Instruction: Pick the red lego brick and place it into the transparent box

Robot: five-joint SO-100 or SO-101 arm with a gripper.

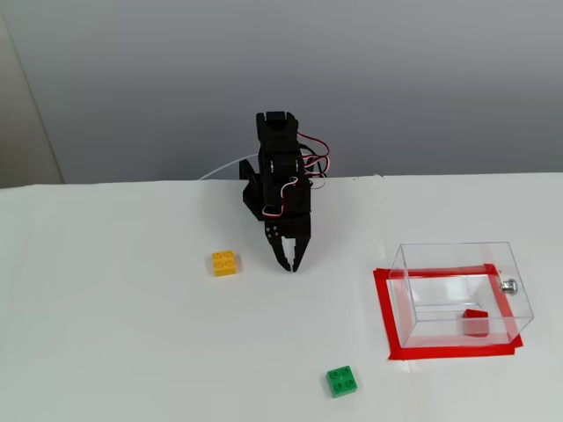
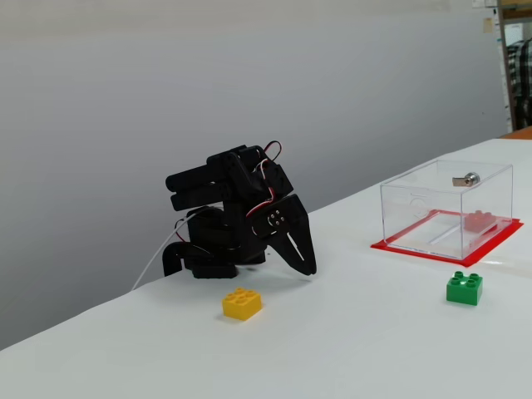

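Observation:
The red lego brick (image 1: 476, 322) lies inside the transparent box (image 1: 453, 247), near its front right corner in one fixed view. Through the clear wall (image 2: 424, 212) of the low side view it shows as a red brick (image 2: 480, 221). My gripper (image 1: 288, 266) hangs folded close to the arm's base, well left of the box, pointing down at the table. Its jaws are shut with nothing between them. From the side, the gripper (image 2: 309, 270) has its tips just above the white surface.
A yellow brick (image 1: 224, 263) lies left of the gripper, and a green brick (image 1: 341, 381) sits near the front edge. A red tape rectangle (image 1: 387, 316) frames the box. In the side view, the yellow brick (image 2: 242, 303) and green brick (image 2: 464, 288) rest on the white table.

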